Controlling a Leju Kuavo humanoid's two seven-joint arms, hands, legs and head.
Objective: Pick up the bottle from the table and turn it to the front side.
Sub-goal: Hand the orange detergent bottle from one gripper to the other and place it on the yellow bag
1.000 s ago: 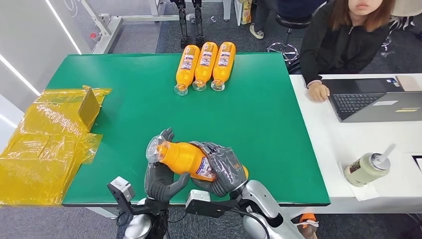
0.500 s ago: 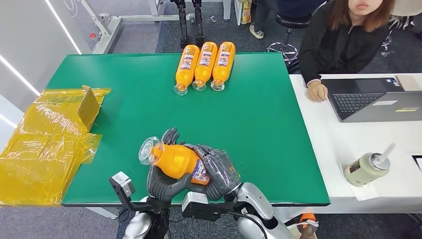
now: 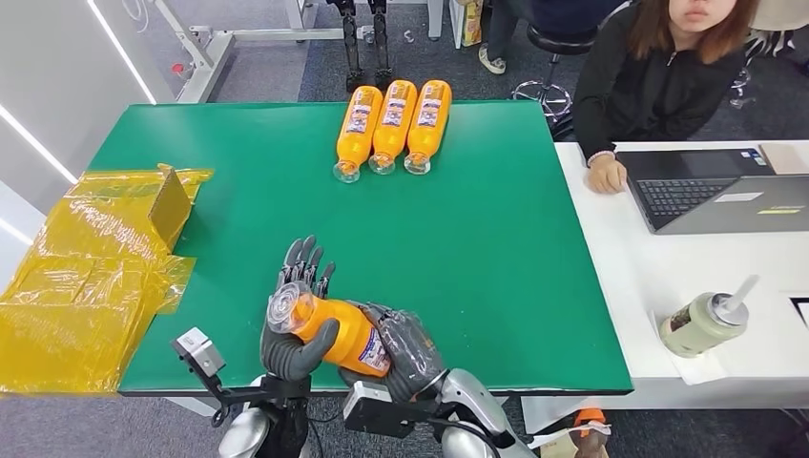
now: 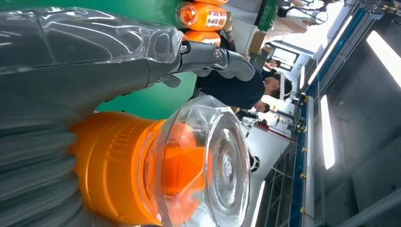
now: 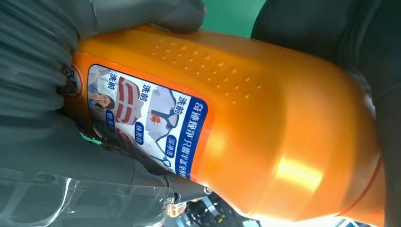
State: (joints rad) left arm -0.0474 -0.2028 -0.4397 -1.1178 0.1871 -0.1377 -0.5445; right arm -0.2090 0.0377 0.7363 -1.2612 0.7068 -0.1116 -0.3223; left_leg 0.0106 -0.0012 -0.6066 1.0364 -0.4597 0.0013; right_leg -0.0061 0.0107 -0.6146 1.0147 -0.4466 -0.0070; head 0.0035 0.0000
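Near edge of the green table (image 3: 496,248): I held the orange bottle (image 3: 342,329) between both hands, lifted off the mat, lying roughly level and angled, its clear cap (image 3: 284,307) pointing toward the left edge and slightly away from me. My left hand (image 3: 291,329) cupped the cap end, thumb wrapped across the bottle's shoulder, fingers (image 3: 303,260) standing straight up behind the cap. My right hand (image 3: 405,345) gripped the base end, palm and fingers closed around the labelled body.

Left wrist view: clear cap (image 4: 222,163) close to the lens, orange neck showing through it, my grey fingers reaching past it. Right wrist view: the bottle's label (image 5: 142,125), a blue-bordered panel with small pictures and printed text, faced the camera; dimpled orange plastic (image 5: 265,118) beyond it.

Left edge: crumpled yellow plastic wrap (image 3: 86,277) with a brown cardboard piece (image 3: 172,205) standing on it, hanging over the table's side.

Far edge, near its middle: three more orange bottles (image 3: 393,126) lay side by side, touching, caps toward me.

Beyond the right edge, on an adjoining white desk (image 3: 687,277): a lidded cup with a straw (image 3: 704,322), an open laptop (image 3: 720,189), and a seated person in a dark top (image 3: 658,81) with one hand (image 3: 609,176) resting by the keyboard.
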